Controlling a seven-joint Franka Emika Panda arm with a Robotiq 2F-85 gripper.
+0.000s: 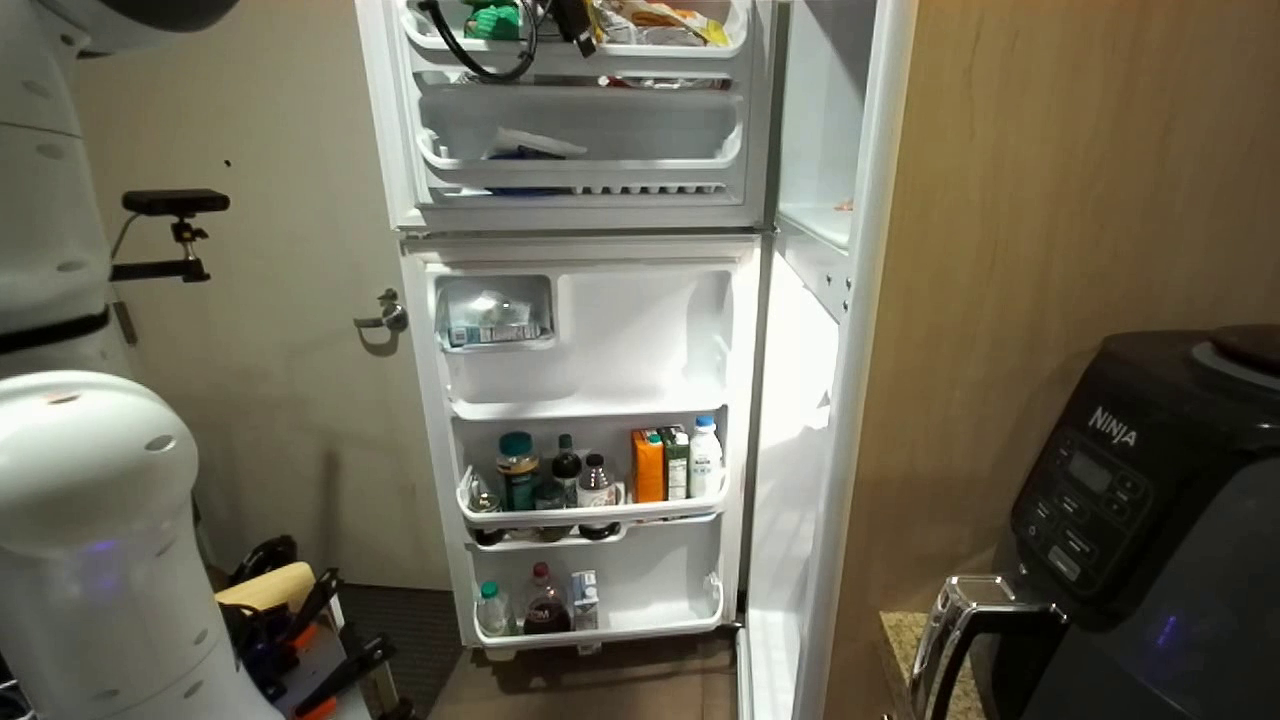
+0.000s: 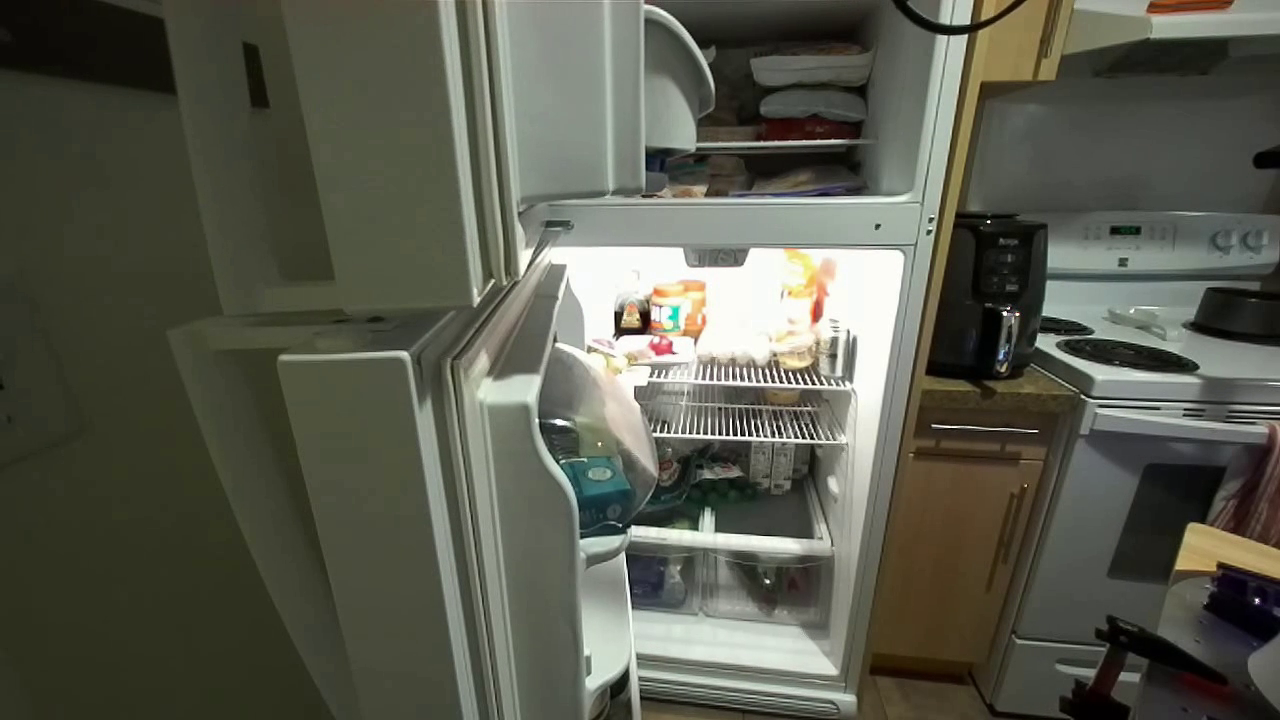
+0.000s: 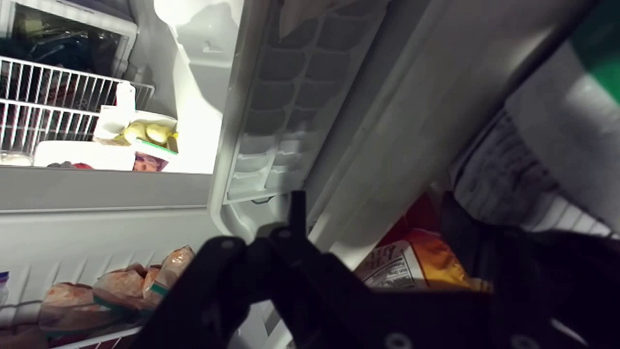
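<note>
My gripper (image 3: 373, 208) is open in the wrist view, its dark fingers wide apart. The white rim of a freezer-door bin (image 3: 387, 140) crosses the view between them. An orange and yellow bag (image 3: 431, 252) with a printed label lies behind the gap. A pale printed package (image 3: 499, 174) is close by the right finger; contact cannot be told. In an exterior view the upper door bin holds a green bag (image 1: 493, 22) and a yellow-orange bag (image 1: 690, 22). A black cable (image 1: 500, 70) hangs in front of it. A dark finger shows at the top of that exterior view.
The freezer door and fridge door (image 1: 640, 340) stand open, with bottles and cartons in the lower bins. Frozen bags (image 3: 121, 291) lie in the freezer. A black air fryer (image 2: 990, 290) and a stove (image 2: 1150, 350) stand beside the fridge. A tool cart (image 1: 330, 660) is near the arm base.
</note>
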